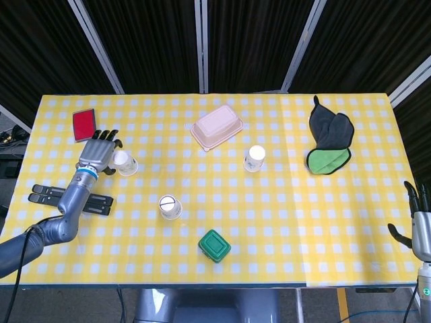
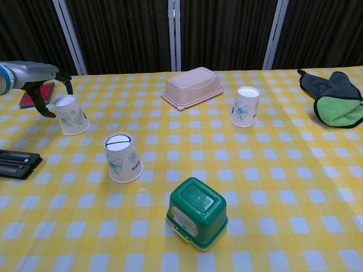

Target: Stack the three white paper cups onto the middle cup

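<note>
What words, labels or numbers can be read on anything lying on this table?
No text can be read for certain.
Green box: a white label with dark print on its front side, too small and blurred to read.
Left cup, middle cup and right cup: printed blue or green plant designs, with small lettering on the middle cup, no legible words.
Red case, pink lidded box and black flat device: no lettering visible.

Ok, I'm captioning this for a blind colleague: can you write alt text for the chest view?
The robot's left hand reaches in from the left, fingers apart, beside the left cup on a yellow checked table. The middle cup and the right cup stand upside down and apart, with a green box in front and a pink container behind.
</note>
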You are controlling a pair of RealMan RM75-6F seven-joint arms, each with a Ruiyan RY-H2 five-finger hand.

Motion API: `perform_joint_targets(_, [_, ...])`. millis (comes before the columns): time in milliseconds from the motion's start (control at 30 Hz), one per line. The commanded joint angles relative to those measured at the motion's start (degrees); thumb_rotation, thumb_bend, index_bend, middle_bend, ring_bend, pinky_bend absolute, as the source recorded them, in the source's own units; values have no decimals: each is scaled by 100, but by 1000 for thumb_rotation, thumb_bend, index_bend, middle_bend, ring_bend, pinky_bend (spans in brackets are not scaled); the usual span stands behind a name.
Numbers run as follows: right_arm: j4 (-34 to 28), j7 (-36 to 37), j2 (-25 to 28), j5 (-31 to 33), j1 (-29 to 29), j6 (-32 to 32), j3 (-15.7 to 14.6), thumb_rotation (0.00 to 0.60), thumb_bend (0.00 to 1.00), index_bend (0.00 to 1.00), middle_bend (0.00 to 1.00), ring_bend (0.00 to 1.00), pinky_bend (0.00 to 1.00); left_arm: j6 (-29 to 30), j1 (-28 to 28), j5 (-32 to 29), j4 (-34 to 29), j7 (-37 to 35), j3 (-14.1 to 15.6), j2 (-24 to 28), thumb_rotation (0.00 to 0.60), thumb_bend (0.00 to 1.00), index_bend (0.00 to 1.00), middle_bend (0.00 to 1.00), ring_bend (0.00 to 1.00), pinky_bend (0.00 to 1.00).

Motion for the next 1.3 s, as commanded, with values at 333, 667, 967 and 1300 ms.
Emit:
perform_joint_targets(333, [-5, 45, 21, -25, 3, 6, -4, 600, 96, 111, 0, 0, 0, 229, -53, 345, 18, -402, 146, -122, 600, 438, 374, 0, 0, 0])
perform_joint_targets(667, [-67, 53, 42, -61, -24, 71, -13, 600, 95, 111, 0, 0, 0, 961, 150, 1131, -1554, -876, 18, 771, 600, 435, 354, 0, 0, 0])
perform_joint_targets(967, [-106, 131, 90, -79, -46, 102, -11, 600, 95, 112, 0, 0, 0, 1116, 244, 1764, -3452, -1106, 96, 1641, 600, 434, 334, 0, 0, 0])
perform_joint_targets(1300, [-141, 211, 139, -94, -72, 135, -9, 600, 95, 114, 0, 0, 0, 1196, 302, 2274, -4397, -1022, 315, 2104, 600, 434, 331, 0, 0, 0])
